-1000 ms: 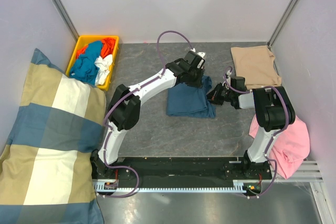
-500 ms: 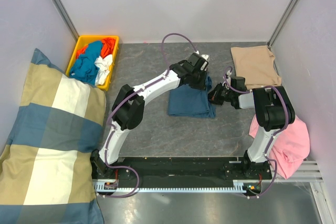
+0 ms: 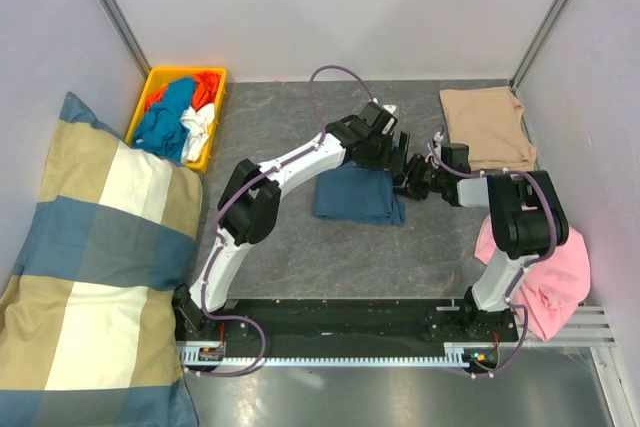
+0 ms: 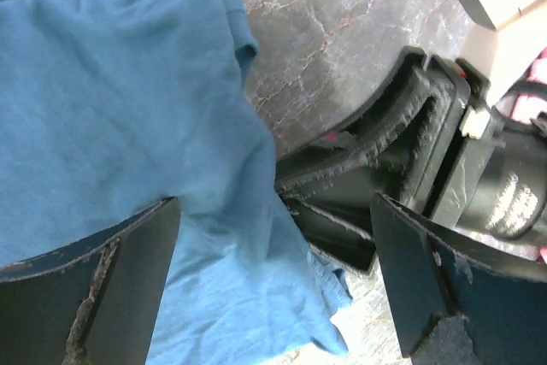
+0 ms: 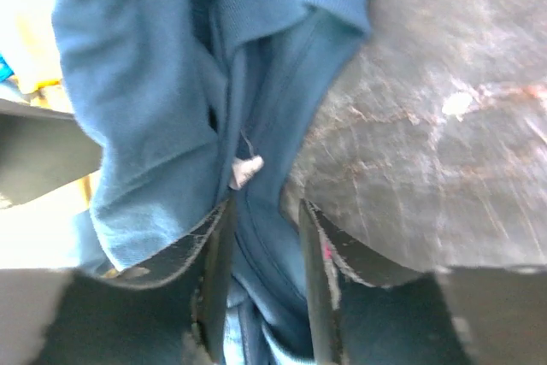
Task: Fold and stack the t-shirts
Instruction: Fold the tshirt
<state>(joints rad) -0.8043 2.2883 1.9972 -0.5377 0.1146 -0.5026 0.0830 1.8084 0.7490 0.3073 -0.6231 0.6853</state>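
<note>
Teal t-shirt (image 3: 358, 195) inside half-open right pincer (image 5: 265, 211); left pincer (image 4: 273, 211) wide.

We see the dark teal-blue t-shirt (image 3: 357, 195) lying flat near the middle of the table (image 3: 290, 247), folded into a rough rectangle with its right edge slightly bunched. Up close its cloth is soft and creased, the layers overlapping, with a small white tag (or a thread, we cannot tell) at one seam. The tan-beige t-shirt (image 3: 486, 127) lies folded flat in the far right corner, well apart from it.
</note>
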